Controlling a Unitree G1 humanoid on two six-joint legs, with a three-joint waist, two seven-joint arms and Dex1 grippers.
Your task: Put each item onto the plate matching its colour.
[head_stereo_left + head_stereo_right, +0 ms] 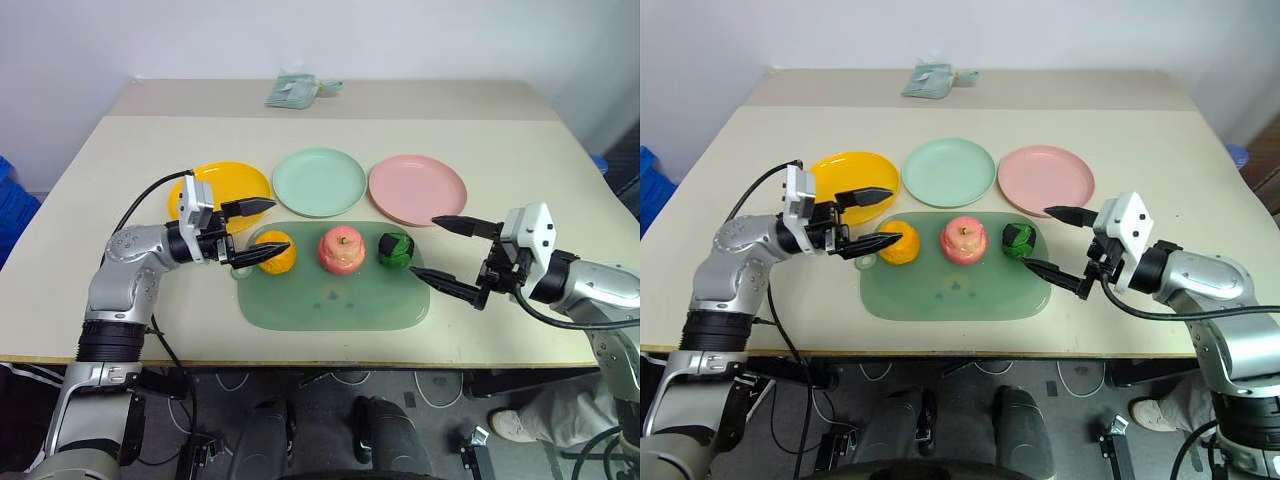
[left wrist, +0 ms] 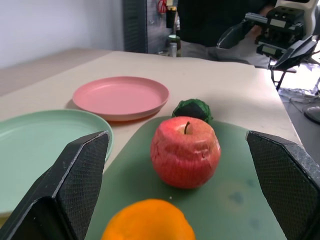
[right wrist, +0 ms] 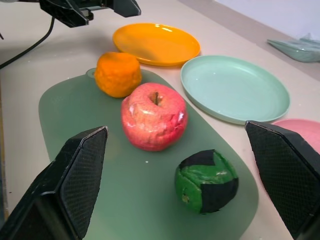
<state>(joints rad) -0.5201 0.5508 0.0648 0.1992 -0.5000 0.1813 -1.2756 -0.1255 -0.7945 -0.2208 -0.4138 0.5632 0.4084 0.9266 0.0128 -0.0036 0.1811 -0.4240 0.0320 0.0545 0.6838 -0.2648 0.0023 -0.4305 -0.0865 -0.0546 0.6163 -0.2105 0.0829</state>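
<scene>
left eye view: orange fruit point(image 1: 276, 252), apple point(image 1: 341, 249) and dark green vegetable point(image 1: 395, 249) sit in a row on the green mat point(image 1: 335, 300), apple upright with its stem dimple facing up. behind it on the bench point(image 1: 90, 200) lie the yellow plate point(image 1: 235, 183), mint plate point(image 1: 319, 181) and pink plate point(image 1: 417, 189). left gripper point(image 1: 262, 228) fingers apart beside the orange; right gripper point(image 1: 440, 250) fingers wide apart, empty.
</scene>
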